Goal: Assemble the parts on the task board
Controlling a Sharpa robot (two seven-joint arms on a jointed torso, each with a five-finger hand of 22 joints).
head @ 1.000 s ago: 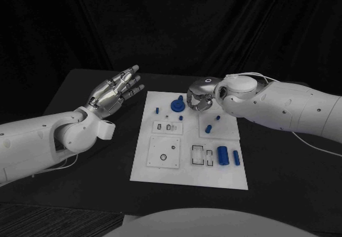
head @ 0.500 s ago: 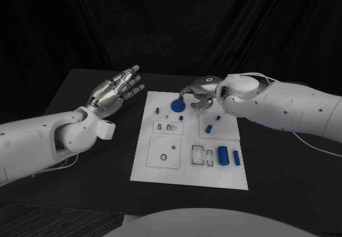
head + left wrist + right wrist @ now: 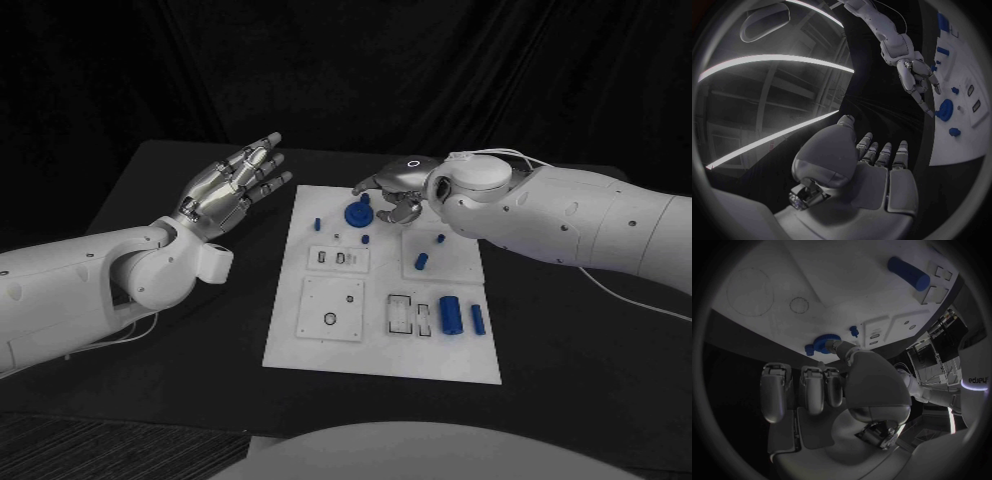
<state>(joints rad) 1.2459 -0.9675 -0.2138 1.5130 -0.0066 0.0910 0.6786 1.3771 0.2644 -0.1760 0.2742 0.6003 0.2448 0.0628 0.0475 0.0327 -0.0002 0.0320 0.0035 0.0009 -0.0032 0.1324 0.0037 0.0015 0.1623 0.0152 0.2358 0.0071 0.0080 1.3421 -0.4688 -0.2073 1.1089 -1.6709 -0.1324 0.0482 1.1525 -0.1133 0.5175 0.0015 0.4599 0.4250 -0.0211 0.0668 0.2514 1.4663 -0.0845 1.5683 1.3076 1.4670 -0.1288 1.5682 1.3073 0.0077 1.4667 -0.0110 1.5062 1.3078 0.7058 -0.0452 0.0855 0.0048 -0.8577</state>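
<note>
**Right hand at the gear, left hand raised**

Head view: task board [image 3: 382, 355] mid-table. Right hand [image 3: 395, 192] over its far end, fingers curled down beside the blue gear [image 3: 356, 214]; grasp cannot be told. Left hand [image 3: 231, 187] raised left of board, fingers spread, holding nothing.

Left wrist view: right hand's fingertips [image 3: 930, 112] just beside gear [image 3: 944, 109].

Right wrist view: one finger [image 3: 842, 348] reaches the gear [image 3: 824, 342]; blue cylinder [image 3: 908, 273] lies well apart.
</note>
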